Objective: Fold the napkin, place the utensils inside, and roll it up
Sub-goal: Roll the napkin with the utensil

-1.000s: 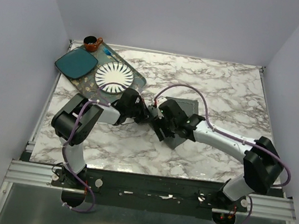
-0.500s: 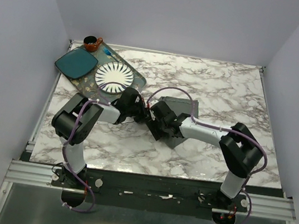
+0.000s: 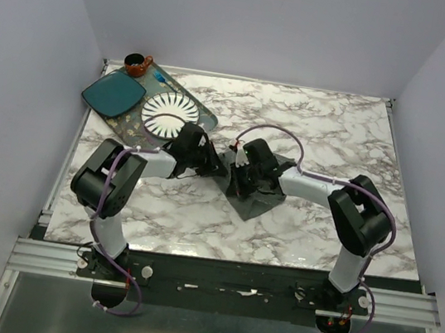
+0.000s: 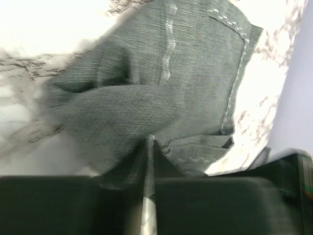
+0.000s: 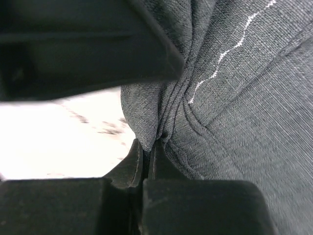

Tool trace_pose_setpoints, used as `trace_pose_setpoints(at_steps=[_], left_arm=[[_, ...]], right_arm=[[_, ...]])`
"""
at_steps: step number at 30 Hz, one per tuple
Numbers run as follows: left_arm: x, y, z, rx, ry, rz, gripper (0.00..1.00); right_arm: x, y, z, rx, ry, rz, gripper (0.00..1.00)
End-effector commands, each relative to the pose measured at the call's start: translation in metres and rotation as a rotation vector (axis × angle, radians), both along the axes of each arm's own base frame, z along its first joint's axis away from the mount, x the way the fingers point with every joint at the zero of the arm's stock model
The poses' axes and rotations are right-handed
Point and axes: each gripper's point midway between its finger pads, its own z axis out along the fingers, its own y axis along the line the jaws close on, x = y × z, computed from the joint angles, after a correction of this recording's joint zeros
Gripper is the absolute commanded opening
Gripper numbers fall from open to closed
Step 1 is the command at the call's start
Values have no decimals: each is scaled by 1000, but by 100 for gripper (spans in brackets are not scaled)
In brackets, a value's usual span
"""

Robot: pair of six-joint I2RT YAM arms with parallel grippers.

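Dark grey napkin (image 4: 161,93), white stitching; white-grey marbled table (image 3: 337,125); white ribbed round plate (image 3: 169,114); teal square plate (image 3: 112,93); purple cables (image 3: 272,127).

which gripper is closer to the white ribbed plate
Left. The left gripper is just near-right of the white plate; the right gripper lies farther right, on the napkin.

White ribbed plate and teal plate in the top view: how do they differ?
The white ribbed plate is round with dark radial lines; the teal plate is a plain rounded square. The white one is pale and patterned, the teal one dark and glossy. The white one lies to the right of the teal one. Both lie flat on the tray.
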Motion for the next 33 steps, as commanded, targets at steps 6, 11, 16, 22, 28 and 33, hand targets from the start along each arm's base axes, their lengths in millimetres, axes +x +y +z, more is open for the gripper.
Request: trace_pose_setpoints(at_steps=[6, 11, 16, 22, 28, 33], left_arm=[[-4, 20, 67, 116, -189, -89, 53], [-17, 19, 73, 63, -189, -89, 45], [-21, 3, 51, -49, -117, -93, 27], [-27, -15, 34, -101, -82, -123, 14], [-45, -6, 23, -96, -93, -77, 12], [-50, 2, 20, -131, -157, -32, 14]], right_arm=[[-62, 3, -23, 295, 478, 30, 0], [-69, -1, -29, 457, 604, -22, 0], [-76, -1, -36, 532, 669, -71, 1], [-75, -9, -48, 488, 672, -128, 0], [-73, -15, -51, 458, 662, -145, 1], [-68, -15, -49, 433, 635, -131, 0]])
